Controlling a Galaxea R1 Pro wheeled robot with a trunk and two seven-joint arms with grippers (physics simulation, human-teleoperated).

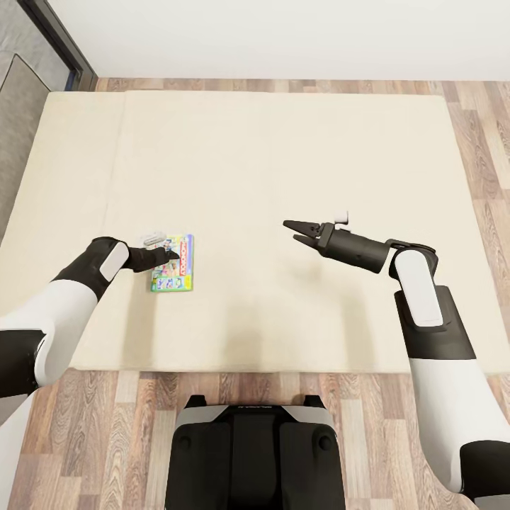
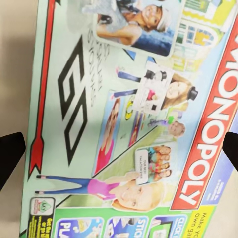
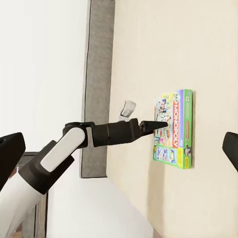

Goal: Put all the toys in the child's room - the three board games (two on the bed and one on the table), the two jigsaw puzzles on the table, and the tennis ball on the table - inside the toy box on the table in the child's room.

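Glossy printed cardboard game box [image 1: 173, 264], matt cloth bed [image 1: 283, 163].

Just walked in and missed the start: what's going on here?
The robot stands at the bed. Its left gripper is over a Monopoly box lying flat on the mattress, jaws spread to either side of the lid, nothing gripped yet. The right gripper hovers open and empty above bare mattress. The box isn't lifted yet.

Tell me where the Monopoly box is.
In the head view, the Monopoly box lies flat on the bed's left part, directly under the left gripper.
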